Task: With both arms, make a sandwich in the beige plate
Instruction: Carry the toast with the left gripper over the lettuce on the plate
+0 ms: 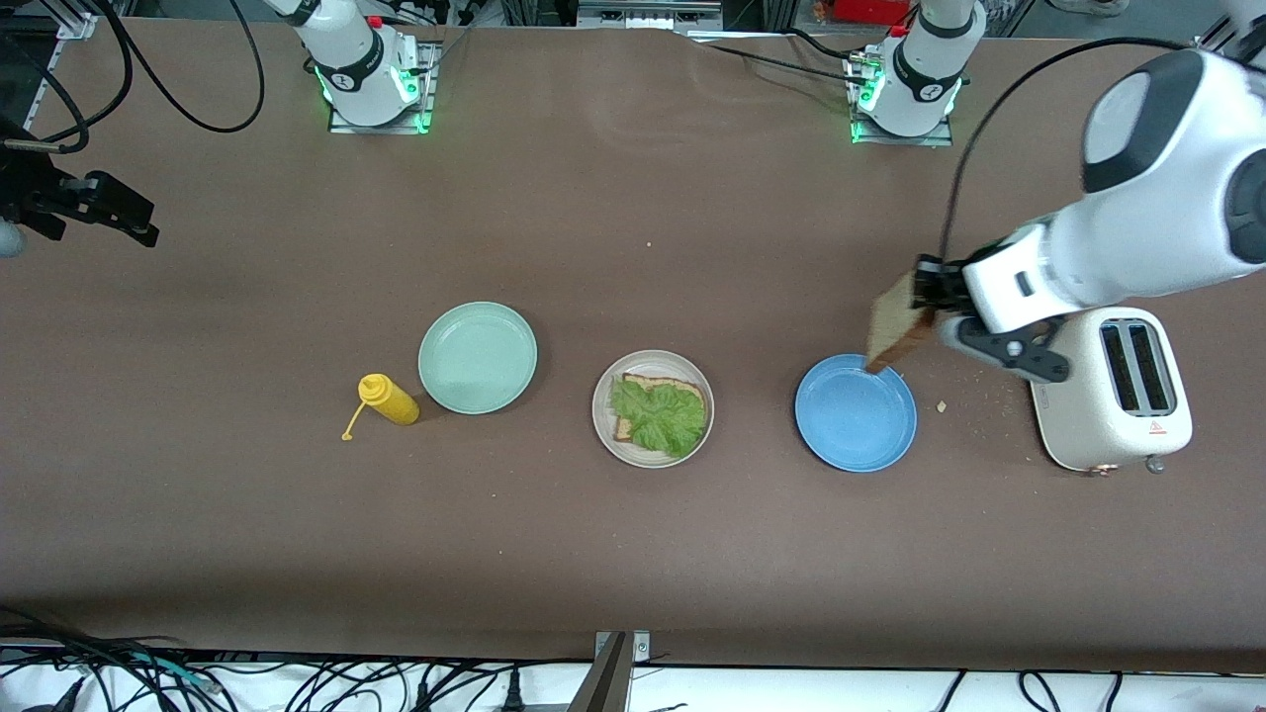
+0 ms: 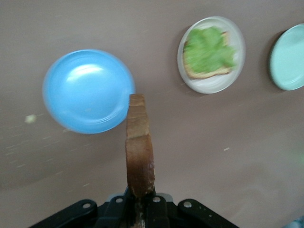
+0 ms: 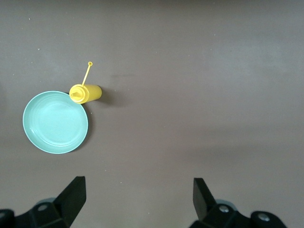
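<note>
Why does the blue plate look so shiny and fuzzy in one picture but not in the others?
In the left wrist view the blue plate catches white glare from overhead light and its edge is soft with blur, as is the beige plate; the bread slice, much closer, is sharper. In the front view the blue plate looks matte and crisp.
</note>
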You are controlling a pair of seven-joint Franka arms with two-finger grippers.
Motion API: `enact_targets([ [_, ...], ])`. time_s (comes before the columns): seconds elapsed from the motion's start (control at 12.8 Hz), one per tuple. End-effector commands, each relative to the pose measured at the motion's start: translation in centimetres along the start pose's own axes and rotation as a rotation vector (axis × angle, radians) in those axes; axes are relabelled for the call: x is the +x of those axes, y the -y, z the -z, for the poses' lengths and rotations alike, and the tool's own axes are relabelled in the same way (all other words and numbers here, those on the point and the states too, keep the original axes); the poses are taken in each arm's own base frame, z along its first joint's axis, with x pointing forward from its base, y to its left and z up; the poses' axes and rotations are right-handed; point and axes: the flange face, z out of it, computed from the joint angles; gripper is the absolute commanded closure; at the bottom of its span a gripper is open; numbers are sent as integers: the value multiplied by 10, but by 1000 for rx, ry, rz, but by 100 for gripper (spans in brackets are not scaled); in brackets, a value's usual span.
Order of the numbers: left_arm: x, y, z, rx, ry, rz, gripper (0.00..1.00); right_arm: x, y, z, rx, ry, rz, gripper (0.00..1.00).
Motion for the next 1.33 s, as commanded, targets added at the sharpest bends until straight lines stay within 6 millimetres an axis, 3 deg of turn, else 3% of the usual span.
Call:
enact_targets([
  [0.0,34,-5,-18,-216,-62,48,100,-1,3,7,0,-8,22,0],
  [0.23,75,6,-65,-542,-96,152,100,-1,7,8,-3,-13,33,0],
  [0.62,129,35,-189,-828,-180,182,100,-1,18,4,3,3,48,0],
  [0.94,140,18,-270,-945,-204,174,100,3,18,-5,3,23,48,0],
  [1.25,135,8,-315,-948,-186,107,100,4,14,-9,2,33,44,0],
])
